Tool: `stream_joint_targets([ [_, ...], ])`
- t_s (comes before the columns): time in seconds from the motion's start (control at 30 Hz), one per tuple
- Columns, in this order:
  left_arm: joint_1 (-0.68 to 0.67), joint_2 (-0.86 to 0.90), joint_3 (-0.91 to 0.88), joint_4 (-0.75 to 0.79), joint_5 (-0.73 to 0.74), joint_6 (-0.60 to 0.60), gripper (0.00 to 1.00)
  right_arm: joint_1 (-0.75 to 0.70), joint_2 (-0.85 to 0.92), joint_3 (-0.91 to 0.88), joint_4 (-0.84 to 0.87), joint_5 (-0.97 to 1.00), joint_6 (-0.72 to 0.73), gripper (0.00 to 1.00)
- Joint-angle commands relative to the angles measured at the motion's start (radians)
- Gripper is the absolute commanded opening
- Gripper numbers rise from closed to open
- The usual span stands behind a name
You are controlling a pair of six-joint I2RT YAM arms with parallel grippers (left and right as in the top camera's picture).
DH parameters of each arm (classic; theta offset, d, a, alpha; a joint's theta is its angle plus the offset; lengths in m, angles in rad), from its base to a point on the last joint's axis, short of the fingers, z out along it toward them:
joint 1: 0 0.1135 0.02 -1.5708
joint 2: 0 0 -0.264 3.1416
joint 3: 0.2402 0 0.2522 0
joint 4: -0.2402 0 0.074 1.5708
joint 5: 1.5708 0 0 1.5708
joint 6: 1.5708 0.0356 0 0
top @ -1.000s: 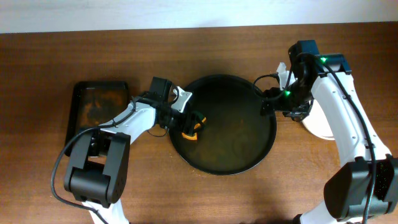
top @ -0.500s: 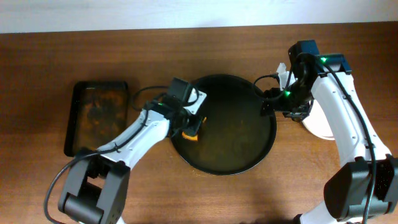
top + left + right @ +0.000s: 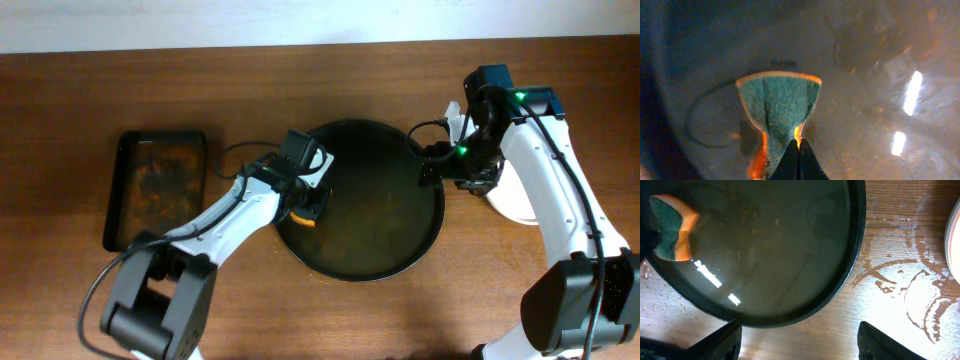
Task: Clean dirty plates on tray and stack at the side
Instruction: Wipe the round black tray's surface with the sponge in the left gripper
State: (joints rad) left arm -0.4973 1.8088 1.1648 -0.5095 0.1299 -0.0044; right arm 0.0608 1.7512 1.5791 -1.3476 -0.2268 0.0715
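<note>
- Left gripper, seen from overhead, was clamped on an orange-and-green sponge at the left side of the round tray. Over the past second its wrist had turned above the round tray's rim, while the sponge barely shifted.
- Right gripper had not moved in that second and hung at the tray's right rim. One white plate showed just beyond it on the table, partly hidden by the arm, so how many were stacked there could not be told.
- No plate lay on the round tray, which suggested the plates were already moved aside and the sponge was now working the tray itself.
- From the left wrist, the sponge was pinched at its lower end between nearly closed fingertips, its green face flared above them. It sat over the wet, glinting floor of the tray.
- From the right wrist, the right gripper stood wide apart and empty over the tray's near rim. The sponge was at the far left, water streaks marked the wood, and a plate's edge clipped the right border.
- No brand, label or writing could be read in any view. A green light glowed on the right arm.
</note>
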Motion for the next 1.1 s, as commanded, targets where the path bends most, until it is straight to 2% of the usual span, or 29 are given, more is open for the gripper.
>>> stream_joint_targets([
  [0.0, 0.003, -0.063, 0.029, 0.000, -0.060, -0.011, 0.01, 0.005, -0.027, 0.008, -0.003, 0.006, -0.005, 0.75],
  [0.4, 0.001, 0.075, 0.027, 0.028, -0.018, -0.011, 0.01, 0.005, -0.027, 0.008, -0.003, 0.006, -0.005, 0.74],
  [0.73, 0.000, 0.190, 0.014, -0.007, -0.015, -0.037, 0.01, 0.005, -0.027, 0.008, -0.004, 0.006, -0.005, 0.74],
  [0.93, 0.003, 0.182, 0.029, -0.017, -0.090, -0.037, 0.01, 0.005, -0.027, 0.008, -0.007, 0.006, -0.005, 0.74],
  [1.07, 0.003, 0.089, 0.121, -0.137, -0.089, -0.037, 0.04, 0.005, -0.027, 0.008, -0.007, 0.006, -0.005, 0.75],
])
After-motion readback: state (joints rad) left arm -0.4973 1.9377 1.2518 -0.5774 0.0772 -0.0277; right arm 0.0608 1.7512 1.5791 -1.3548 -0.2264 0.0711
